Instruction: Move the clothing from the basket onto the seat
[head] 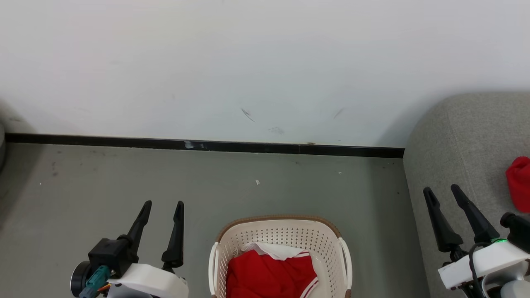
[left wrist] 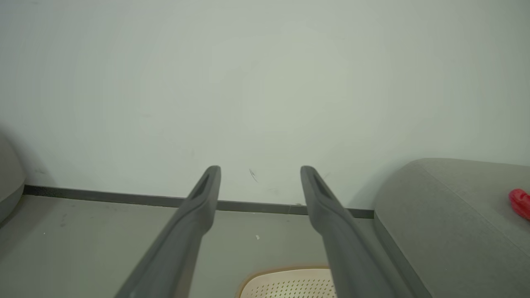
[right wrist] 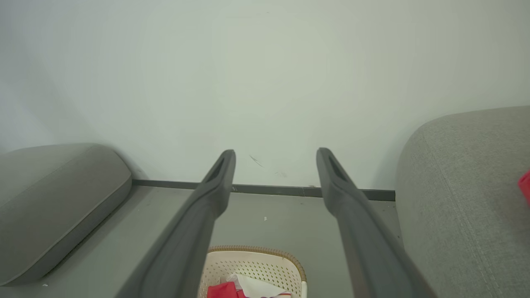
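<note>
Looking down via head cam, I see the left pincer [head: 163, 203] low on the left, its two long dark fingers spread wide w/ nothing btwn them, over the grey floor [head: 124, 178]. Right pincer [head: 441, 188] is low on the right, jaws equally wide and empty, overlapping the edge of the seat [head: 463, 136] in my view – a big grey woven-fabric sofa w/ a rounded corner, set against the white wall [head: 248, 62]. Oval cream-white perforated plastic basket [head: 285, 236] w/ brown woven-look rim stands on the floor btwn the two pincers, touching neither, near the seat but apart from it. Clothing [head: 269, 273], soft bright red fabric w/ a white panel and thin white stripes at one edge, lies inside the basket below the rim; its lower part is cut off by the frame. A separate bright red fabric lump [head: 519, 184] rests on the seat at far right, partly out of frame; can't tell what garment it is.

Left wrist cam: left pincer [left wrist: 261, 169] fingers wide apart, aimed at the wall; basket [left wrist: 290, 283] low btwn them, seat [left wrist: 447, 215] at right w/ the red lump [left wrist: 519, 203] on it. Right wrist cam: right pincer [right wrist: 275, 153] spread the same, basket [right wrist: 252, 265] w/ clothing [right wrist: 223, 290] inside below, seat [right wrist: 468, 186] at right, a rounded grey cushion [right wrist: 54, 198] at left by the wall.
</note>
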You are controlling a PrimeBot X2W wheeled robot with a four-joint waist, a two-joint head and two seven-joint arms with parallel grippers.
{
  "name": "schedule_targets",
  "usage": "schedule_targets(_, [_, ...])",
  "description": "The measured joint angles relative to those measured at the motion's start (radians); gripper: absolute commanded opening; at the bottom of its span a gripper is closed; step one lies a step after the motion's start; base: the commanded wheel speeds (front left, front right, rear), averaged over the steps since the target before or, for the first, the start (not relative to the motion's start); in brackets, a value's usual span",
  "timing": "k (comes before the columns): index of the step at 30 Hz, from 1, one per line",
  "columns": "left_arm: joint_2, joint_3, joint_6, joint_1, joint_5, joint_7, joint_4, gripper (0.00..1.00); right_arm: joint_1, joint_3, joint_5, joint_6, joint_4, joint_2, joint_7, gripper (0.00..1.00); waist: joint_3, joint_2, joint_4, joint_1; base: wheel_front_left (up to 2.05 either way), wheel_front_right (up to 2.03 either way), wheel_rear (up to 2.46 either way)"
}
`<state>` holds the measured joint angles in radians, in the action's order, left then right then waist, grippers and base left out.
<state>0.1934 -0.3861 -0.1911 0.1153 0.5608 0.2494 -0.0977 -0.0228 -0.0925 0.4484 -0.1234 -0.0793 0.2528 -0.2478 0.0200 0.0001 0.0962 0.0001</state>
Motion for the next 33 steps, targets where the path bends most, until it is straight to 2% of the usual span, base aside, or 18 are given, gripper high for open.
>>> schedule_targets(10, [-0.005, 0.006, 0.002, -0.001, -0.002, 0.0, 0.0, 1.0, 0.004, -0.002, -0.003, 0.0, 0.003, -0.003, 0.0, 1.0, 0.003, 0.0, -0.002, 0.0, 0.0, 0.0, 0.0])
schedule_targets(33, [-0.027, -0.021, 0.036, -0.001, -0.016, 0.0, 0.002, 1.0, 0.003, 0.014, -0.003, 0.0, 0.039, 0.01, 0.0, 1.0, 0.059, 0.0, -0.021, 0.0, 0.0, 0.0, 0.0])
